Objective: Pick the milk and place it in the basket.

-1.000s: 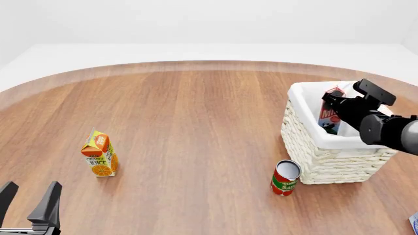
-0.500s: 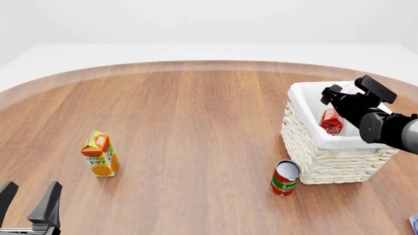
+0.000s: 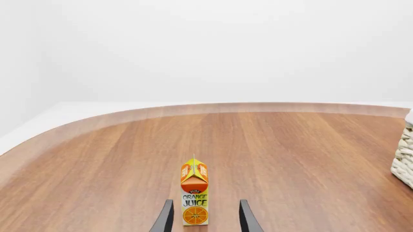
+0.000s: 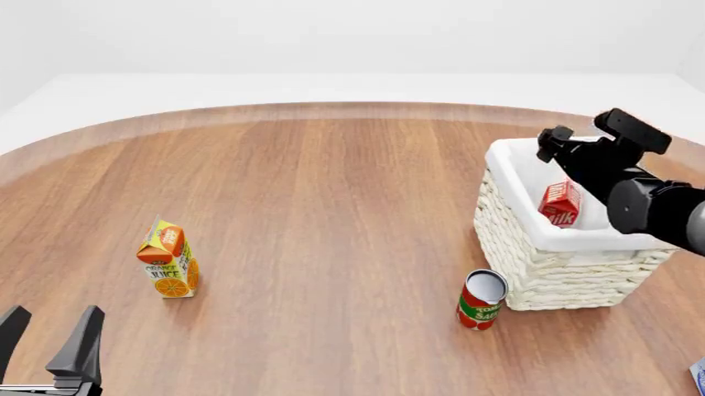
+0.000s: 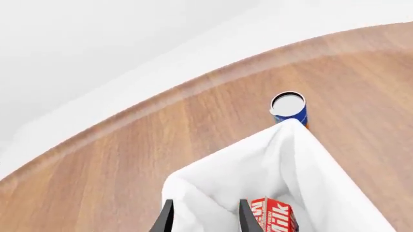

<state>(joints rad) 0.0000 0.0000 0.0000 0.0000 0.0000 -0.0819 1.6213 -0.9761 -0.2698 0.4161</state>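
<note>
Front view, my right gripper (image 4: 600,132): spread apart above the basket (image 4: 518,239), gripping nothing.
Front view, milk (image 4: 560,204): lying tilted inside the basket, red top showing over the liner, clear of my fingers.
Front view, my left gripper (image 4: 49,338): low at the near left edge, jaws parted and bare.
Front view, other things: an orange juice carton (image 4: 167,260) stands upright well left of the basket; a red tomato-sauce can (image 4: 481,299) stands just beside the basket's near wall.
Left wrist view: my left gripper (image 3: 204,216) is spread, and the orange juice carton (image 3: 194,196) stands upright beyond the gap; the basket's woven wall (image 3: 405,157) shows at the edge.
Right wrist view: my right gripper (image 5: 204,216) is open over the basket's white liner (image 5: 290,159); the milk (image 5: 274,214) lies inside; a blue can (image 5: 289,107) stands on the table beyond.
</note>
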